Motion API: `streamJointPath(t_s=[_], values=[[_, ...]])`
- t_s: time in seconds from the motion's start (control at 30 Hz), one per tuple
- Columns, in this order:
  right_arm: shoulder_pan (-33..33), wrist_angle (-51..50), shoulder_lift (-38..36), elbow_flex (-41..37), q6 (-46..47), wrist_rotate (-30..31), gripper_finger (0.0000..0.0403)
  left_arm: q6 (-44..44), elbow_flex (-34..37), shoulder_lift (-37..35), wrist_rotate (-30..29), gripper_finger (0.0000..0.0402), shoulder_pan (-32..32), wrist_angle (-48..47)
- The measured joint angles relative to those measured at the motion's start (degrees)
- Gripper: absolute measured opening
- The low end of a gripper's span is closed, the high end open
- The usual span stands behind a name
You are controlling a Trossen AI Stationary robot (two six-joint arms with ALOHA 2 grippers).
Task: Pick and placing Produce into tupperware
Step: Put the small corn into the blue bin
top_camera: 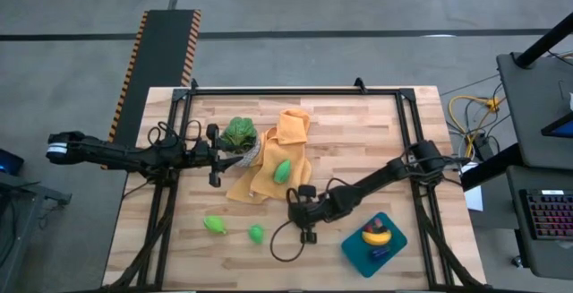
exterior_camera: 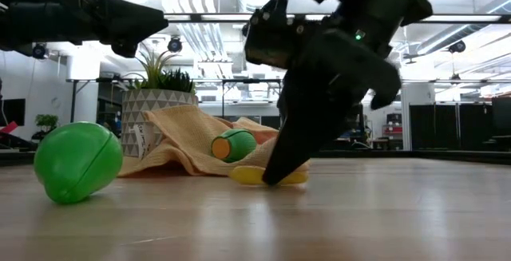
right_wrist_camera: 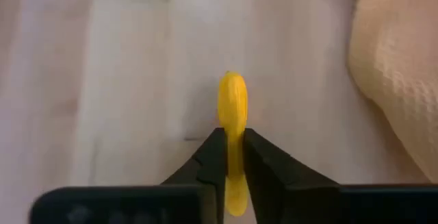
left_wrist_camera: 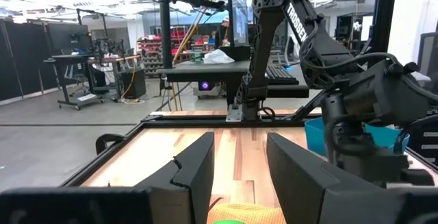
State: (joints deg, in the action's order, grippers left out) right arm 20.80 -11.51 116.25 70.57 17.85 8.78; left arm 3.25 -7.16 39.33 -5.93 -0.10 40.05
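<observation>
My right gripper (top_camera: 299, 206) stands low over the table's middle, shut on a small yellow produce piece (right_wrist_camera: 233, 97) that lies on the wood just near of the orange cloth (top_camera: 273, 159). A green piece (top_camera: 282, 170) rests on that cloth. Two more green pieces (top_camera: 215, 224) (top_camera: 257, 233) sit on the bare table toward the near edge. The teal tupperware (top_camera: 394, 239) at the near right holds yellow, red and purple pieces. My left gripper (top_camera: 217, 156) hovers open beside the potted plant (top_camera: 238, 133). My right gripper pinches the yellow piece between its two fingers (right_wrist_camera: 213, 157), around the piece's middle; it sticks out on both sides of the fingertips. The fingers slant down from above (exterior_camera: 279, 161). The piece lies flat on the table (exterior_camera: 246, 175).
The white-potted plant stands at the cloth's left edge, close to my left gripper. A black cable (top_camera: 282, 244) loops on the table below my right gripper. The table's frame rails run along the left and right sides.
</observation>
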Motion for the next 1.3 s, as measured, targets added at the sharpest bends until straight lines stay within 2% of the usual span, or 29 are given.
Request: streamJointPath(t_s=[0.17,0.4,0.6,0.83,1.0,1.3], values=[[-0.02,0.32,-0.92,0.02,-1.4,-1.76,0.0014,0.0,0.0,0.0,0.0,0.0121,0.0,0.0],[-0.05,-0.46,-3.87,0.02,-2.39,-1.6,0.0012,0.0,0.0,0.0,-0.02,0.0121,0.02,0.02],[0.52,-0.43,-9.43,1.08,-4.91,0.3,0.0012,0.02,-0.07,-0.04,0.0,0.0121,0.02,0.04],[4.56,-9.15,-18.4,0.89,-8.88,0.26,0.0012,-0.01,-0.1,0.0,0.07,0.0121,0.01,0.02],[8.2,-18.48,-24.77,0.83,-2.56,0.8,0.0012,-1.42,-0.31,-0.15,0.28,0.0121,0.0,0.03],[17.89,-38.37,-31.96,0.45,20.22,11.2,0.0012,-1.4,-0.2,-0.07,0.26,0.0121,0.0,0.07]])
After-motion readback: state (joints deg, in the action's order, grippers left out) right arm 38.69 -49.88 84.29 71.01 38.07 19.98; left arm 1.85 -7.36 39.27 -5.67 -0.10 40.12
